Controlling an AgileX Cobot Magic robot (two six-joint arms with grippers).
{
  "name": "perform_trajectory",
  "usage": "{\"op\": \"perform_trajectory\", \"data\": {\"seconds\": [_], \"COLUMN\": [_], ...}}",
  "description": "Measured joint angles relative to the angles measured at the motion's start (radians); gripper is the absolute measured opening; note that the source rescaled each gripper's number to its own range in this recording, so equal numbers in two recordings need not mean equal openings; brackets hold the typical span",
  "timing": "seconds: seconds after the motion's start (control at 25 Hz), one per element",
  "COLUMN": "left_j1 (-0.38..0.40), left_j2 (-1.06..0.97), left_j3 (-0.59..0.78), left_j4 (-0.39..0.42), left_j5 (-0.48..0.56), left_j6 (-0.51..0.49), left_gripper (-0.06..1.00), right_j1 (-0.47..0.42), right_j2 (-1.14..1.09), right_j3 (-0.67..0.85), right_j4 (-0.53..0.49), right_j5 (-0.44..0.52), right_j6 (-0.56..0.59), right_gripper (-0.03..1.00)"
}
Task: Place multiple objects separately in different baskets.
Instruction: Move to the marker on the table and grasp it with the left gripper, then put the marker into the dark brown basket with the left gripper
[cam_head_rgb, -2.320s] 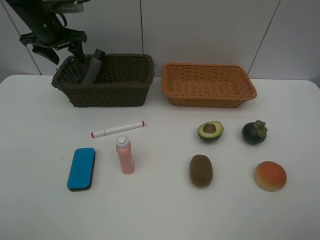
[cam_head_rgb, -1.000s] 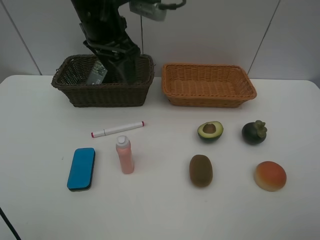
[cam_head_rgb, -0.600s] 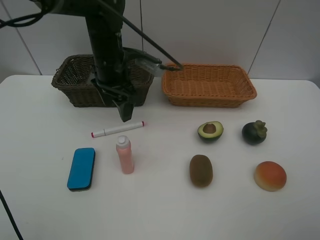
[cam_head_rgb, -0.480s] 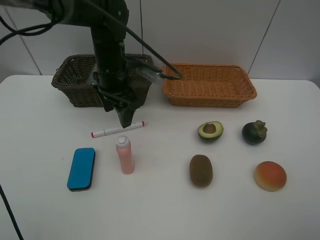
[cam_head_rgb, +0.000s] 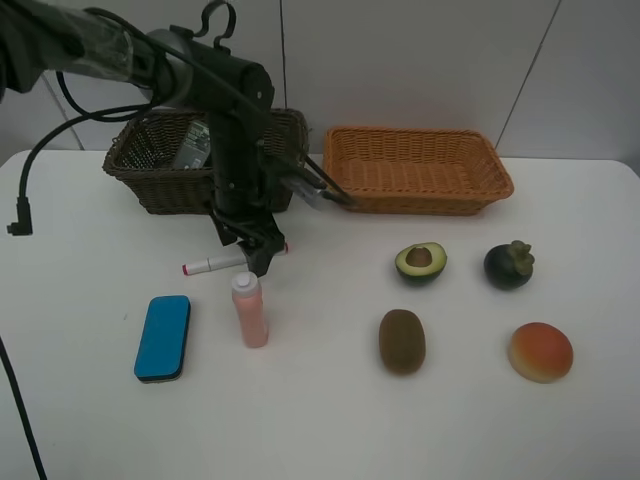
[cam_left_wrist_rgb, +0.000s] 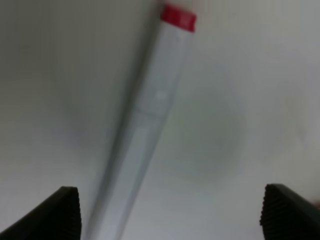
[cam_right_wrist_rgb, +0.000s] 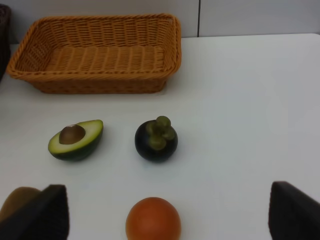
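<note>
writing: a pale label on the dark green pump bottle (cam_head_rgb: 193, 150) is too small to read; the white red-ended marker (cam_head_rgb: 218, 263) shows no print in the blurred left wrist view
dark brown basket (cam_head_rgb: 170, 192): deep wicker, just behind the left gripper (cam_head_rgb: 257, 260); the pump bottle leans inside a little left of its middle
light orange basket (cam_head_rgb: 420, 198): shallow wicker, behind and to the right of the left gripper, beside the dark one
left gripper: fingers spread wide, low over the marker, clamped on nothing
marker: lies flat on the white table (cam_head_rgb: 90, 420) between the spread fingers, nearer one finger than the other; contact cannot be told; its red end pokes out past the gripper
pink white-capped bottle (cam_head_rgb: 250, 315): upright, just in front of the left gripper
blue eraser block (cam_head_rgb: 163, 337): flat, in front and to the left of that gripper
right gripper (cam_right_wrist_rgb: 170, 212): fingers fully apart, holding nothing
under the right gripper: avocado half (cam_head_rgb: 420, 261) cut side up with pit, dark mangosteen (cam_head_rgb: 509, 264), brown kiwi (cam_head_rgb: 402, 341), orange-yellow round fruit (cam_head_rgb: 540, 352), all apart on the table
</note>
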Motion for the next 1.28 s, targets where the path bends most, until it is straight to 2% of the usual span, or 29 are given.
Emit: {"op": "perform_trajectory", "data": {"seconds": [0.16,0.4,0.48,0.52,0.56,0.72,0.76,0.96,1.08,1.28], "left_j1": [0.0,0.0,0.0,0.0,0.0,0.0,0.0,0.0,0.0,0.011], "left_j2": [0.022,0.049,0.049,0.049,0.049,0.049,0.049,0.02,-0.05,-0.136], "left_j3": [0.0,0.0,0.0,0.0,0.0,0.0,0.0,-0.022,-0.096,-0.267], "left_j4": [0.013,0.02,0.022,0.022,0.022,0.025,0.025,-0.01,-0.057,-0.022], "left_j5": [-0.058,-0.066,-0.068,-0.068,-0.066,-0.039,-0.031,-0.022,-0.022,-0.021], "left_j6": [-0.001,-0.013,-0.02,-0.021,-0.021,-0.023,-0.024,-0.024,-0.023,0.002], "left_gripper": [0.89,0.88,0.82,0.75,0.64,0.06,0.0,0.01,0.01,0.01], "right_j1": [0.0,0.0,0.0,0.0,0.0,0.0,0.0,0.0,0.0,0.0], "right_j2": [0.0,0.0,0.0,0.0,0.0,0.0,0.0,0.0,0.0,0.0], "right_j3": [0.0,0.0,0.0,0.0,0.0,0.0,0.0,0.0,0.0,0.0], "right_j4": [0.0,0.0,0.0,0.0,0.0,0.0,0.0,0.0,0.0,0.0], "right_j5": [0.0,0.0,0.0,0.0,0.0,0.0,0.0,0.0,0.0,0.0], "right_j6": [0.0,0.0,0.0,0.0,0.0,0.0,0.0,0.0,0.0,0.0], "right_gripper": [1.0,1.0,1.0,1.0,1.0,1.0,1.0,1.0,1.0,1.0]}}
